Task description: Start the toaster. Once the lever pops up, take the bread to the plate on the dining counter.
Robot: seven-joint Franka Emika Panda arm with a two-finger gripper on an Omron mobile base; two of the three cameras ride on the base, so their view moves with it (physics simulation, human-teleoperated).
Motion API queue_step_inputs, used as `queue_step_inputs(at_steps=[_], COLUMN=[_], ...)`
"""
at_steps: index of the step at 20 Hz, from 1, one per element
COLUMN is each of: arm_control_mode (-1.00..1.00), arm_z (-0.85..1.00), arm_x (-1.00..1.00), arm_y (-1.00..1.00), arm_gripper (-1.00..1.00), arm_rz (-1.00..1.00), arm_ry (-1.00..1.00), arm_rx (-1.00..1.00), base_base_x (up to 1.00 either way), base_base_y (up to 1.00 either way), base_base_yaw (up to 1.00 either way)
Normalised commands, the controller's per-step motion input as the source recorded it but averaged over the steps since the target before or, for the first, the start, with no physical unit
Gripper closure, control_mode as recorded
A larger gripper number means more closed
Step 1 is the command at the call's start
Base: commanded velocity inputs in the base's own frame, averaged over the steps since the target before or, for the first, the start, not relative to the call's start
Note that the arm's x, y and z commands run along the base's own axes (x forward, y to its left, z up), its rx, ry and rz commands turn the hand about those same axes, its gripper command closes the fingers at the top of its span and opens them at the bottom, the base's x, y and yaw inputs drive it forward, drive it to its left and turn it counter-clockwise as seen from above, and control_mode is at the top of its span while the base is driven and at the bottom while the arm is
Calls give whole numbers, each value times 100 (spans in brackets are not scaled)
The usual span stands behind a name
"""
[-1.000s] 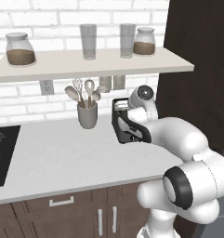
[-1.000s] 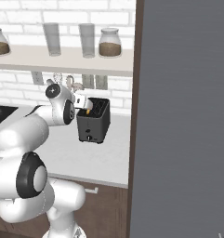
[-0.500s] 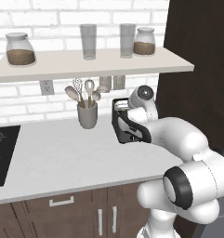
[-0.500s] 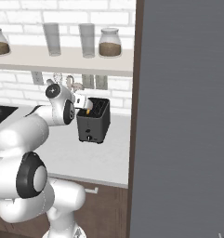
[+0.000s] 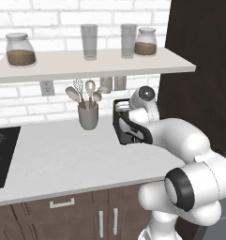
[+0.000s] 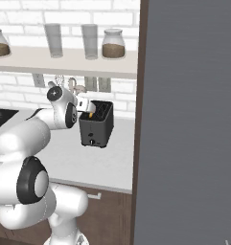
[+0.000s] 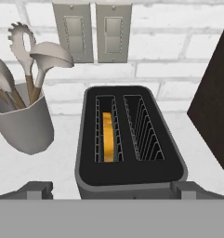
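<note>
Carrying the load below: a pale grey-white worktop (image 5: 63, 154) over dark wood cabinet fronts, running back to a white brick wall. Sitting directly on it near the wall: a grey utensil cup (image 5: 88, 116) bristling with spoons and a whisk, standing upright. Standing just to its right, apart from it: the dark toaster (image 7: 127, 139), upright, slots facing up. Lying flush at the left end: a black cooktop (image 5: 3, 154). Hanging above: a pale shelf (image 5: 86, 64) bearing two lidded jars (image 5: 20, 49) of brown contents at the ends and two clear glasses (image 5: 89, 41) between them.
</note>
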Motion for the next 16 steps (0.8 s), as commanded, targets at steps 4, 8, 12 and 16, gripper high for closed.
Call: queue_step_inputs(at_steps=[4, 8, 12, 16], arm_control_mode=[-100, -100, -100, -100], arm_z=[0, 0, 0, 0], arm_x=[0, 0, 0, 0], arm_y=[0, 0, 0, 0], arm_gripper=[-100, -100, -100, -100], arm_rz=[0, 0, 0, 0], arm_ry=[0, 0, 0, 0], arm_rx=[0, 0, 0, 0], base_base_x=[0, 0, 0, 0], base_base_y=[0, 0, 0, 0], base_base_yaw=[0, 0, 0, 0])
